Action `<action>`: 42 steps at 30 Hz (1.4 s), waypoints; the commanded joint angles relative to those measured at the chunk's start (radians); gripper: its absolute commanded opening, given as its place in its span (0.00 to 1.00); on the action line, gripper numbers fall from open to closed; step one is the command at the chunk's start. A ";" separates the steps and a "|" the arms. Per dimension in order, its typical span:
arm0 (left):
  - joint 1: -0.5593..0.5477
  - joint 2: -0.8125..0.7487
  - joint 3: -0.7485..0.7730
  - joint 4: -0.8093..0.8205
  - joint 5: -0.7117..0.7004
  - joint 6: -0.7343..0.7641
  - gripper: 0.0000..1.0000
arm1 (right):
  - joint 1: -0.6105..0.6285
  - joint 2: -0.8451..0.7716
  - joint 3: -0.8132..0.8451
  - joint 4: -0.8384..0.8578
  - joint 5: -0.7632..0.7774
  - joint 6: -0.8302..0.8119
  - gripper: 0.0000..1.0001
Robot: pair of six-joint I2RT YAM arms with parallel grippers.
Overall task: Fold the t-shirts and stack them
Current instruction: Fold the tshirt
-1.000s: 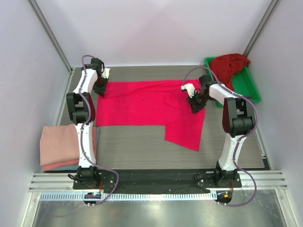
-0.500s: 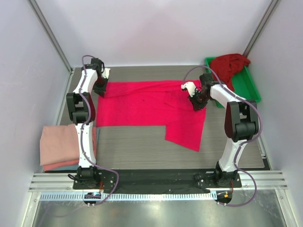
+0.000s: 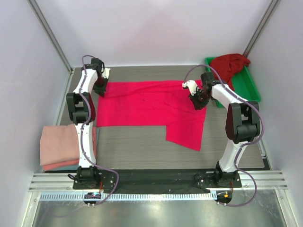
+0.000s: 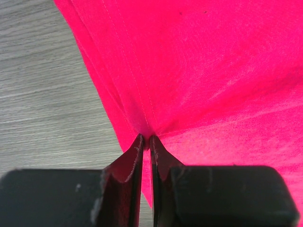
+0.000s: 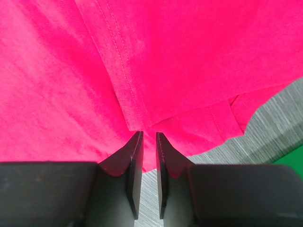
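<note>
Two tools sit at opposite ends of one shirt. The left tool [image 4: 146, 137] is pinched tight on the left edge of the bright shirt [image 3: 142, 106]; in its wrist view the cloth gathers into small creases that run straight into the closed tips, with the grey wood-grain counter [image 3: 132, 146] bare just to the left. The right tool [image 5: 149, 134] shows a narrow slit between its fingers, with nothing visibly caught in it; its tips rest right at a stitched hem near the shirt's far right corner, where one layer lies over another and a lower corner of cloth peeks out onto the counter. The bright shirt is a vivid pinkish red, plain and soft, spread flat across the far half of the counter between the two arms. Its left part forms a wide band with a straight near edge, while its right part hangs farther toward the near side as a slanted flap, and a diagonal fold line crosses the cloth right of the middle. Beyond the right tool, at the far right corner, a crimson shirt [image 3: 229, 64] lies crumpled in a heap at the far end of a green tray [image 3: 246, 87], spilling over its rim. Well apart from all this, at the left near edge of the counter beside the left arm's base, folded shirts [image 3: 59, 144] of pale salmon pink lie stacked as a neat rectangle.
</note>
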 commanded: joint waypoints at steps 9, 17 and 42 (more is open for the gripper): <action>-0.003 -0.053 0.004 -0.004 -0.003 0.013 0.10 | 0.009 0.022 0.020 -0.002 -0.014 0.017 0.25; -0.003 -0.055 -0.003 -0.005 -0.010 0.013 0.10 | 0.027 0.056 0.023 -0.016 -0.029 0.015 0.27; -0.003 -0.047 -0.012 0.015 -0.060 0.011 0.13 | 0.029 -0.034 -0.031 -0.015 0.017 0.015 0.01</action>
